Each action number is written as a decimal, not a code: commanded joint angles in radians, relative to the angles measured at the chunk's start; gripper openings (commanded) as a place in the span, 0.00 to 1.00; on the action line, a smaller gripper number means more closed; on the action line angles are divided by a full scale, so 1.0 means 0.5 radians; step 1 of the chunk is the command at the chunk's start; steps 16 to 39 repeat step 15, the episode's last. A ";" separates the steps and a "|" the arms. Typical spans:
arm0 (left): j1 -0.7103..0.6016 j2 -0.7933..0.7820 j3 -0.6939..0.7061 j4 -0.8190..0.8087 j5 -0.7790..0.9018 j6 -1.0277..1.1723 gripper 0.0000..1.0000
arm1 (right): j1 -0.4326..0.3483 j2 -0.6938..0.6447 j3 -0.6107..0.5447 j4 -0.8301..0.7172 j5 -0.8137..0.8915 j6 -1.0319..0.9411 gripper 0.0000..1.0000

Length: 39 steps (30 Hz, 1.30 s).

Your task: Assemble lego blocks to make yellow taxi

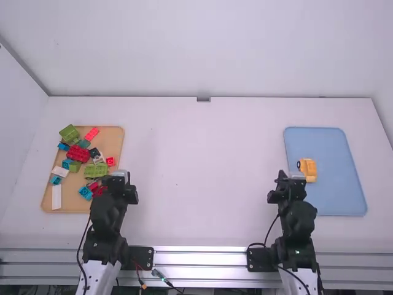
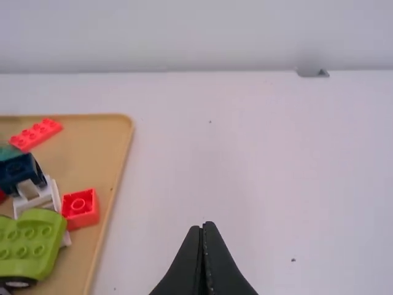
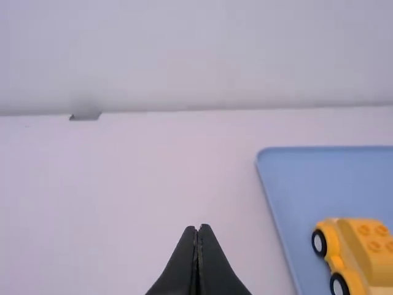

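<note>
Looking rigid, probably light, yellow car (image 3: 366, 244) is best gripped by its sides, left gripper (image 2: 202, 227) and right gripper (image 3: 197, 228) closed, empty.

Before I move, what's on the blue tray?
A yellow toy car. Whatever lies beneath it is covered; the right arm hides part of the tray in the high view.

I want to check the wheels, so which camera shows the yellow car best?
Right wrist view: the car shows large, with two wheels and studs, though cut off. The high view shows it small, on the blue tray.
</note>
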 commanded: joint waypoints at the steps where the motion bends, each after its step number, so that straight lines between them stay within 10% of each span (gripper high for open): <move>1: 0.000 -0.074 -0.020 -0.009 0.021 0.001 0.00 | 0.004 -0.067 -0.022 -0.011 0.004 0.008 0.00; 39: 0.000 -0.341 -0.020 -0.009 0.021 0.001 0.00 | 0.004 -0.174 -0.022 -0.011 0.004 0.008 0.00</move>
